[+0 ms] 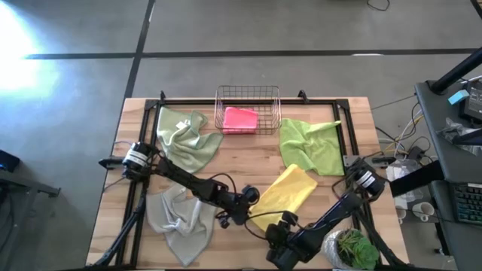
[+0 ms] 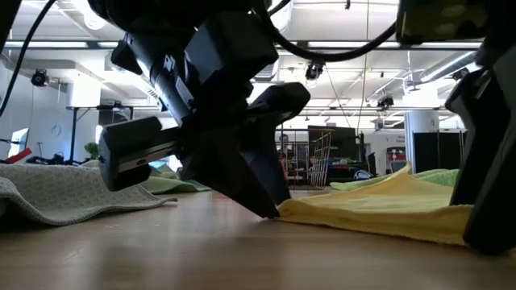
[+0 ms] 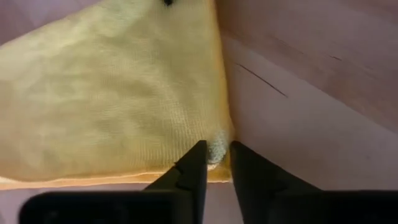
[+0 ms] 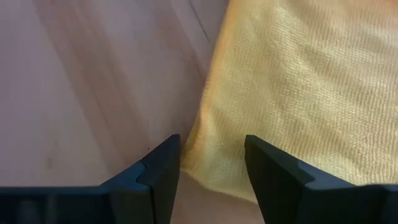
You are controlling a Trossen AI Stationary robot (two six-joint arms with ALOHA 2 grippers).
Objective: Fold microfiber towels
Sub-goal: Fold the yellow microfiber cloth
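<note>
Yellow towel (image 1: 285,194): left pincer (image 3: 216,163) narrowly open at its corner, right pincer (image 4: 211,163) apart at another

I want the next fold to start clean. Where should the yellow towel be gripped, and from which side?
Probably by its two near corners, from above. The yellow towel lies flat on the table, so only thin edges offer a pinch. The left hand is narrowly open at one corner; the right hand is open, straddling the other.
</note>
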